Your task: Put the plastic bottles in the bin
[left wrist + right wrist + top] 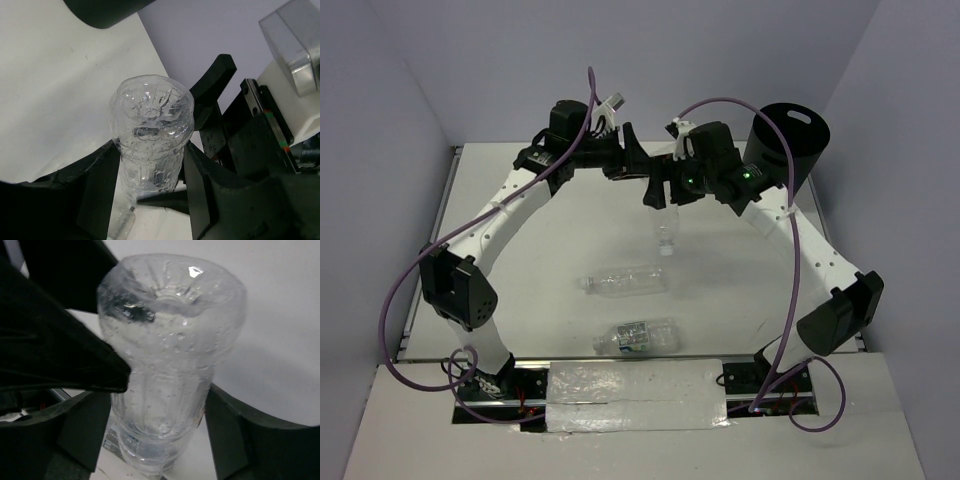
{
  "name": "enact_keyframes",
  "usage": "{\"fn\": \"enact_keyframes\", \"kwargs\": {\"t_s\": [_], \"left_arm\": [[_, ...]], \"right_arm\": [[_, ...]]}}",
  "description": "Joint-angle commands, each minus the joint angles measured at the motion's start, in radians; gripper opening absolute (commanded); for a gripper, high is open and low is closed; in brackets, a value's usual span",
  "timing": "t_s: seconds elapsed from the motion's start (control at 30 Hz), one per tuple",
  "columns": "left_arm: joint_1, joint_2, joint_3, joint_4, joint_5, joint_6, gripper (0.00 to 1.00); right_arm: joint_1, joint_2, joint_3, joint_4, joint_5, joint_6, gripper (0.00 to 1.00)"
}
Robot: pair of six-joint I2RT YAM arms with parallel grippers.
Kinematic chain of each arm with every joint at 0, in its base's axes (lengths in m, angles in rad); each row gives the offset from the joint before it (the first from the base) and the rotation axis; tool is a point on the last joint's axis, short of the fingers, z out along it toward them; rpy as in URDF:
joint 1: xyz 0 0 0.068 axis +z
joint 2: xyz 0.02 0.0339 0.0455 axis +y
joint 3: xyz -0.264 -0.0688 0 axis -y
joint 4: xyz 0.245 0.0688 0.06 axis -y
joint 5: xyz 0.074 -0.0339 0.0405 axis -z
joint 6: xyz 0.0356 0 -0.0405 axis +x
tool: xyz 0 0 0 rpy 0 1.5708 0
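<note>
A clear plastic bottle (663,228) hangs cap-down between my two arms at the middle of the table's back. My left gripper (642,172) is shut on its ribbed body (152,150). Around the same bottle (165,365) stands my right gripper (157,425), open, its fingers close beside the walls without squeezing them. A second clear bottle (625,280) lies on its side mid-table. Nearer the arm bases lies a third with a blue-printed label (638,337). The black bin (788,140) stands at the back right, just behind my right arm.
White walls close in the table on the left, back and right. Purple cables loop over both arms. A strip of silvery tape (635,395) covers the near edge between the arm bases.
</note>
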Motion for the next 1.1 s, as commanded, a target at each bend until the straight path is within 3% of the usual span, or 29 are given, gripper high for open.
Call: {"fn": "enact_keyframes", "kwargs": {"t_s": [0.0,0.1,0.13,0.2,0.47,0.57,0.8,1.07], "left_arm": [[-0.018,-0.051,-0.005,0.054,0.03,-0.013,0.6],[-0.02,-0.054,0.004,0.023,0.009,0.002,0.69],[-0.02,-0.054,0.01,-0.012,-0.014,0.008,0.88],[-0.018,-0.047,0.033,-0.05,-0.054,0.034,0.99],[0.017,-0.014,0.229,-0.383,-0.221,0.215,0.99],[0.064,-0.031,0.257,-0.432,-0.228,0.261,0.99],[0.184,-0.171,0.125,-0.364,-0.143,0.249,0.99],[0.222,-0.218,0.008,-0.402,-0.224,0.265,0.99]], "right_arm": [[0.008,0.001,0.02,0.05,0.056,0.013,0.74],[0.008,-0.003,0.025,0.042,0.082,0.021,0.52],[0.008,-0.015,0.023,0.042,0.114,0.025,0.48],[0.008,-0.029,0.023,0.033,0.183,0.033,0.47],[-0.047,-0.057,0.011,-0.067,0.404,0.016,0.42],[-0.107,-0.074,-0.006,-0.059,0.462,0.035,0.38],[-0.25,-0.048,0.118,-0.019,0.622,0.061,0.43],[-0.385,0.035,0.332,0.261,0.857,-0.06,0.43]]}}
